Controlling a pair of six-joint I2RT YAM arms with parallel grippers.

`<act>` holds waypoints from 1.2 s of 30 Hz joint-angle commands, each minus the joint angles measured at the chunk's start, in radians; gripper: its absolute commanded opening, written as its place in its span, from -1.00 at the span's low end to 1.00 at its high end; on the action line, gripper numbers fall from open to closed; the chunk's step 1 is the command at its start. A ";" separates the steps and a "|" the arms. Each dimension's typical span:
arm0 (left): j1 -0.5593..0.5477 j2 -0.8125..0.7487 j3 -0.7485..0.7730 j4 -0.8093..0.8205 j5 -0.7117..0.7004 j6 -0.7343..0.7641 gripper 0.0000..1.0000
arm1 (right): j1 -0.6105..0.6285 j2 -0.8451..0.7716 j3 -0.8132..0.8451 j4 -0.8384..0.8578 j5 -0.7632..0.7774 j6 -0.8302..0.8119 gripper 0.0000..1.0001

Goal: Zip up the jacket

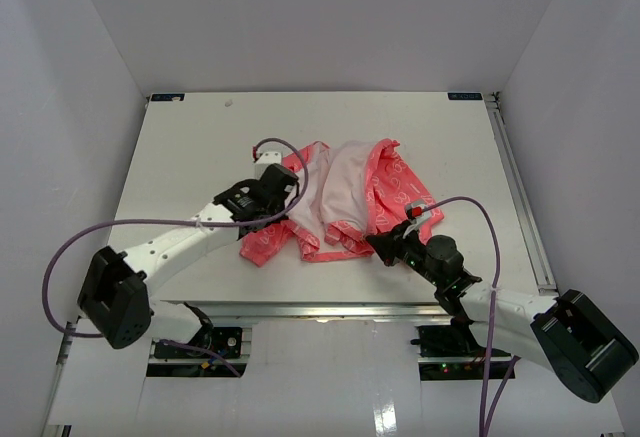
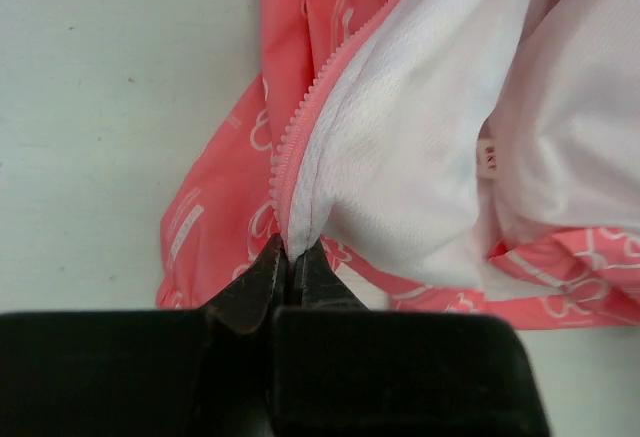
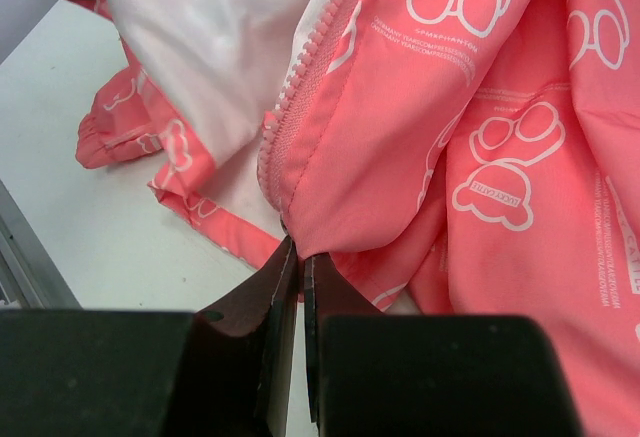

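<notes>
The coral-pink jacket (image 1: 345, 197) lies open in the middle of the table, its white lining up. My left gripper (image 1: 283, 194) is at its left front edge. In the left wrist view this gripper (image 2: 293, 253) is shut on the lower end of that edge, where the zipper teeth (image 2: 300, 122) run away from the tips beside the lining (image 2: 420, 137). My right gripper (image 1: 386, 243) is at the jacket's near right corner. In the right wrist view it (image 3: 299, 253) is shut on the bottom of the other front edge, below its zipper teeth (image 3: 305, 82) and printed fabric (image 3: 490, 107).
The white table (image 1: 190, 167) is walled in on three sides. A metal rail (image 1: 520, 192) runs along its right edge. Purple cables (image 1: 478, 212) loop above both arms. The arm bases sit at the near edge.
</notes>
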 commanded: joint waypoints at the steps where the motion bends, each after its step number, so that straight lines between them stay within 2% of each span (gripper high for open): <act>1: -0.158 0.123 0.117 -0.314 -0.170 -0.024 -1.00 | 0.003 -0.013 0.000 0.020 0.003 -0.016 -0.85; 5: -0.269 0.212 0.130 -0.303 -0.201 -0.044 -1.00 | 0.003 -0.020 -0.004 0.018 0.007 -0.014 -0.84; 8: -0.320 0.259 0.134 -0.202 -0.195 0.005 -0.99 | 0.003 -0.025 -0.009 0.015 0.014 -0.015 -0.84; 10: -0.352 0.265 0.128 -0.092 -0.162 0.061 -0.91 | 0.004 -0.023 -0.010 0.012 0.021 -0.017 -0.84; 12: -0.366 0.258 0.112 0.026 -0.081 0.117 -0.75 | 0.003 -0.023 -0.011 0.014 0.022 -0.018 -0.84; 17: -0.367 0.232 0.066 0.211 0.087 0.190 -0.12 | 0.003 -0.025 -0.021 0.013 0.032 -0.020 -0.85; 19: -0.367 0.225 0.052 0.248 0.130 0.201 -0.04 | 0.003 -0.025 -0.023 0.016 0.034 -0.020 -0.85; 26: -0.365 0.210 0.013 0.295 0.141 0.201 0.16 | 0.003 -0.027 -0.027 0.022 0.033 -0.018 -0.84; 33: -0.313 0.134 -0.031 0.369 0.256 0.187 0.25 | 0.003 -0.031 -0.030 0.019 0.033 -0.017 -0.84; 36: -0.304 0.107 -0.037 0.371 0.263 0.187 0.27 | 0.003 -0.035 -0.029 0.018 0.034 -0.018 -0.85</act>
